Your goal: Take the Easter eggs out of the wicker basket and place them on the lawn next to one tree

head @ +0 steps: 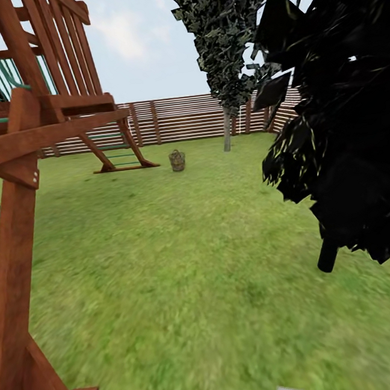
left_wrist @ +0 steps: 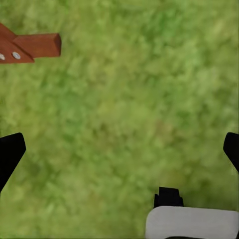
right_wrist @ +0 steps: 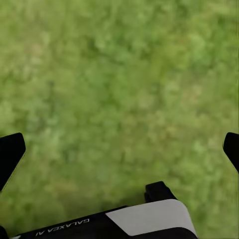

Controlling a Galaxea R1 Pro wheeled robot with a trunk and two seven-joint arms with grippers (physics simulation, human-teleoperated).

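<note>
The head camera looks forward and slightly down across the lawn (head: 186, 281) toward the fence (head: 180, 119), with the wicker basket (head: 177, 160) far off and a wooden play frame (head: 20, 251) close at its left. Both wrist cameras point straight down at nearby grass. The left wrist view shares the play frame's foot (left_wrist: 30, 47) with the head view.

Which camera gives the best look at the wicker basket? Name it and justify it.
The head view. The basket stands far off on the lawn, near the foot of the wooden play frame and in front of the fence, small but whole. The two wrist views look down at grass, with no basket in them.
</note>
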